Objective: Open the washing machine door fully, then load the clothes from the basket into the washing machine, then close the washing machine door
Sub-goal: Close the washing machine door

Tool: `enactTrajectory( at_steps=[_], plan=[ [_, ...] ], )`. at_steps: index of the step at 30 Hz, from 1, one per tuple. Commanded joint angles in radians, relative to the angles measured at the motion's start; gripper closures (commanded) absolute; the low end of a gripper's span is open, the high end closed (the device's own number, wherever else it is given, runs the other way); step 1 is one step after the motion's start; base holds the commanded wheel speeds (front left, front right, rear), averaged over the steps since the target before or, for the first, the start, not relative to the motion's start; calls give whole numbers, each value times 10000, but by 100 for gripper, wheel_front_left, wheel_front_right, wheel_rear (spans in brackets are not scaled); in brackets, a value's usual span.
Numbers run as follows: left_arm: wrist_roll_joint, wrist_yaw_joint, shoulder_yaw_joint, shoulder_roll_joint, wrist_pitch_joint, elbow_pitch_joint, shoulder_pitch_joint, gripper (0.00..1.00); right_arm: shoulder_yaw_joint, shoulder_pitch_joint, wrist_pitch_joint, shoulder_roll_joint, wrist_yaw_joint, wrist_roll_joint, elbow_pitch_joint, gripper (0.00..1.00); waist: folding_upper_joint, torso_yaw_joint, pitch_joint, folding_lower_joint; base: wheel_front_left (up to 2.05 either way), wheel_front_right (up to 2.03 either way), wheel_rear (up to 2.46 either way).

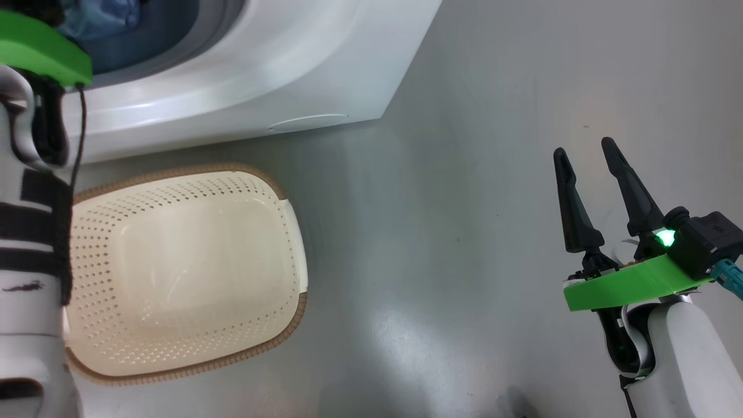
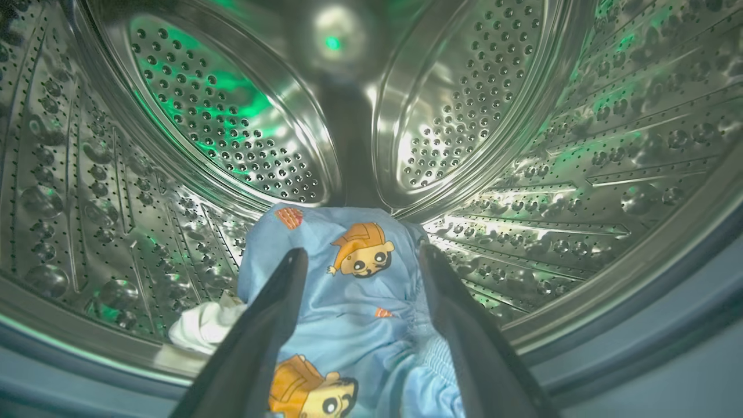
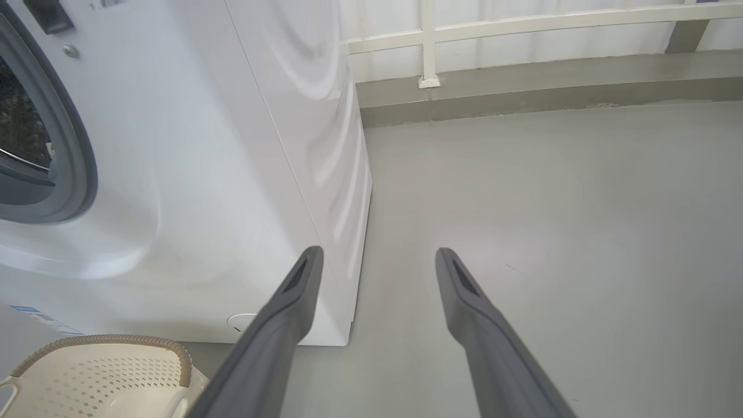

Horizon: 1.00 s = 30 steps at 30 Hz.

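My left gripper (image 2: 363,251) is inside the steel drum (image 2: 232,116) of the washing machine (image 1: 261,69), open. The clothes lie at the drum's front lip. A light blue garment with orange-capped cartoon face prints (image 2: 348,313) sits between and below the fingers, with a cream one (image 2: 203,325) to its left. The basket (image 1: 191,169) stands on the floor in front of the machine with nothing in it, and its rim (image 3: 98,339) shows at the right wrist view's lower left. My right gripper (image 1: 584,147) hangs open over bare floor right of the machine. The washing machine door is out of view.
The machine's white side panel (image 3: 302,145) stands just left of my right gripper (image 3: 378,252). A round flap (image 1: 307,121) is low on the front and a blue label (image 3: 35,316) sits near the basket. Grey floor runs right to a white railing (image 3: 429,40).
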Motion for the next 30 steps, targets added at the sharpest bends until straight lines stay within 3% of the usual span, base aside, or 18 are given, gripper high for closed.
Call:
enactTrajectory(
  at_steps=[1,13,30],
  plan=[
    [-96,-14,134,343,-51,-400,351,0,143,210,-74,-32,14,-132,-207,0,1,51,-75,-1,0,0,0],
    [-221,-15,240,-63,-51,-1347,2030,0,65,432,-74,-204,14,-136,-172,0,1,354,-633,-1,0,0,0],
    [-250,-15,364,-394,-51,-3041,5265,0,62,1223,-74,-589,14,-38,34,0,1,880,-2243,-1,0,0,0]
  ],
)
